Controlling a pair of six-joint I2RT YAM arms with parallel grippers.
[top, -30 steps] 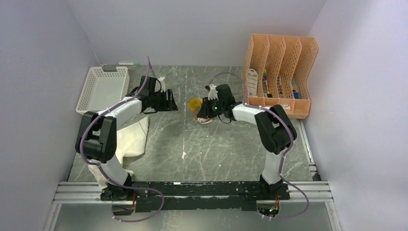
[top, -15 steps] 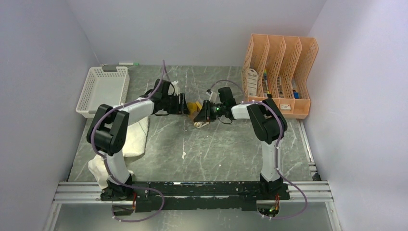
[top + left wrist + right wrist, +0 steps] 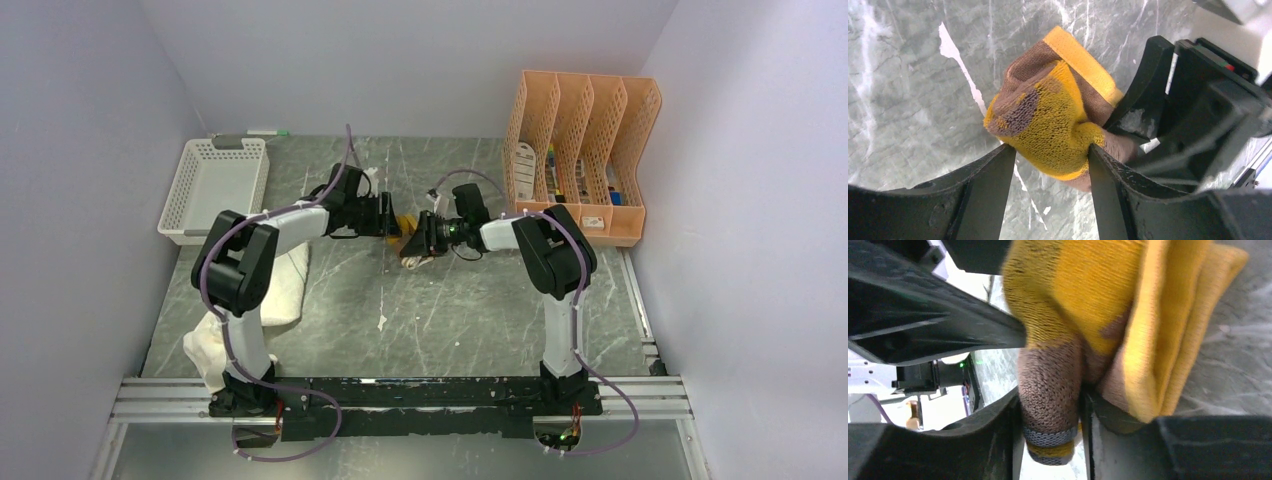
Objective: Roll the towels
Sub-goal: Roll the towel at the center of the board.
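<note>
Status: both hands on the yellow towel (image 3: 1058, 110), mid tabletop (image 3: 450, 310), slightly toward the far side. Towel is bunched into a thick wad: mustard loops outside, brown patches showing, flat yellow band along its far side. Not a clean roll, folds uneven. One pale end pokes out toward the near side in the top view.

Left hand (image 3: 1049, 150): comes in from the left, fingers spread wide. Near end of the wad sits between the two tips, and both tips touch cloth. Can't tell if they squeeze it.

Right hand (image 3: 1050, 405): comes in from the right, facing the left hand. Opening around a brown fold of the same towel. The fold fills the narrow gap between its fingers, and a grey-and-yellow hem sticks out back toward the wrist. Rest of the wad bulges past the tips, with a left-hand finger right against it.

Cream towel (image 3: 285, 280): left side of tabletop, under the left arm. Rumpled, mostly flat, unrolled, one end drooping over the near edge.

White basket (image 3: 215, 190) sits just beyond the cream towel at far left. Orange file rack (image 3: 610, 218) at far right, apart from both hands.
</note>
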